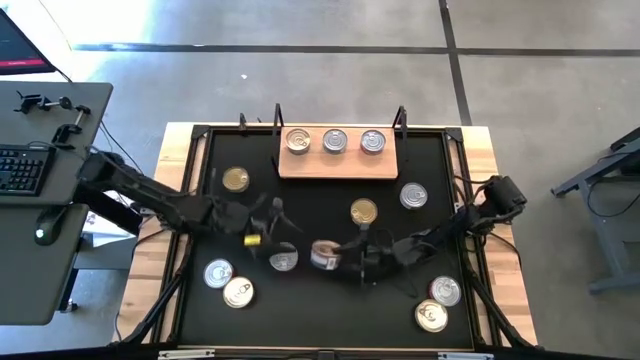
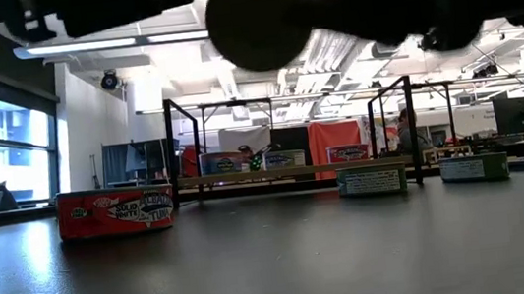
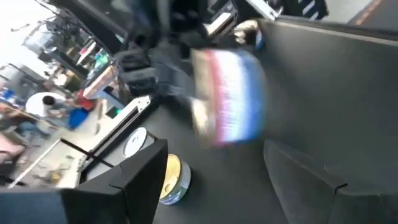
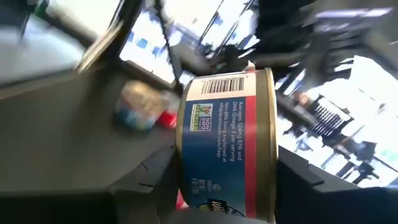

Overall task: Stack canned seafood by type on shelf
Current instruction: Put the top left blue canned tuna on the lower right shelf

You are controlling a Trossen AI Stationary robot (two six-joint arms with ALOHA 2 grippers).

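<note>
Tin clamped in right gripper, label partly cut off; left gripper blurred, spread open.

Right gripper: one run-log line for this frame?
right gripper: shut on red-and-blue can, on edge | left gripper: open, beside it | shelf: three cans

Two dark jointed arms; left tool with yellow marking.
</note>
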